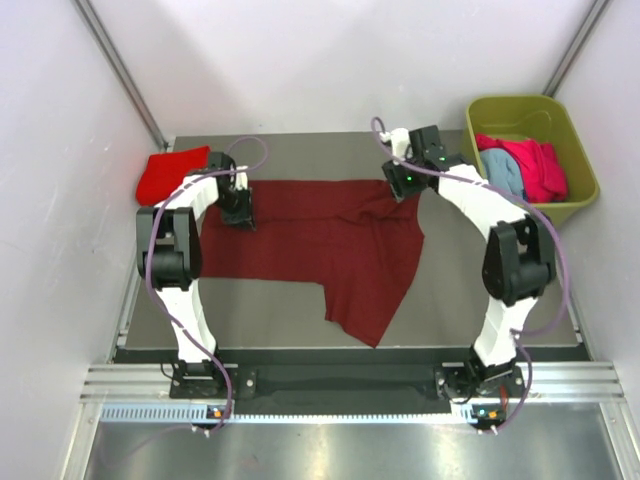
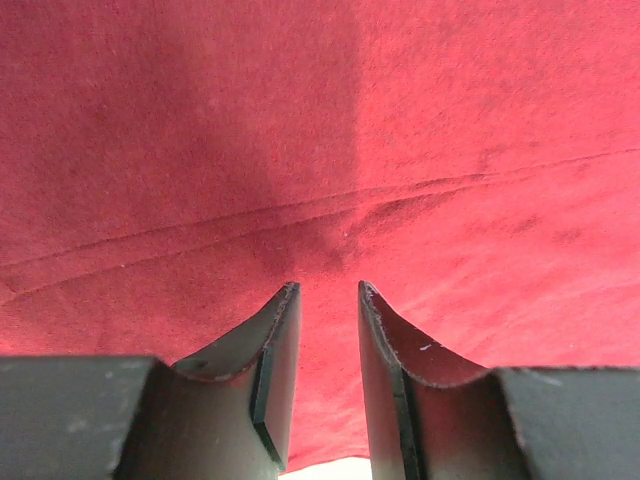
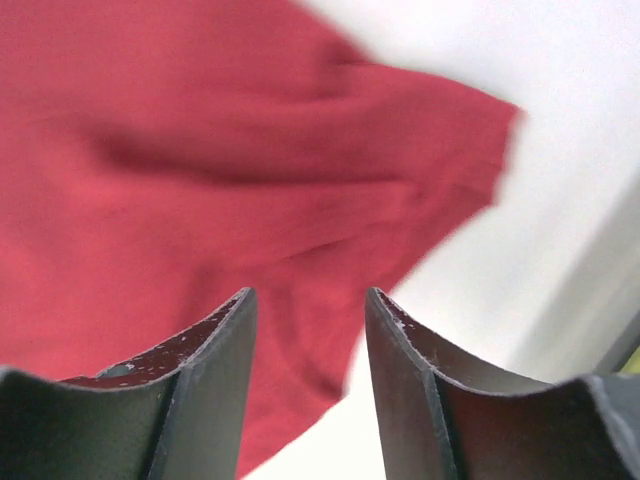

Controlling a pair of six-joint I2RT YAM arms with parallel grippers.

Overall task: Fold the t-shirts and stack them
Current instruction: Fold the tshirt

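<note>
A dark maroon t-shirt [image 1: 320,250] lies spread on the table, one part hanging toward the front. My left gripper [image 1: 238,213] is open just above its far left part; the cloth [image 2: 330,150] fills the left wrist view, with the jaws [image 2: 328,292] apart and nothing between them. My right gripper [image 1: 404,182] is open over the shirt's far right corner [image 3: 200,170]; its jaws [image 3: 310,296] are apart and empty. A folded bright red t-shirt [image 1: 170,172] lies at the far left. Pink [image 1: 535,165] and light blue [image 1: 503,172] shirts lie in the tub.
An olive-green plastic tub [image 1: 583,158] stands at the far right of the table. White walls close in the table on the left, back and right. The black front rail [image 1: 340,378] runs between the arm bases.
</note>
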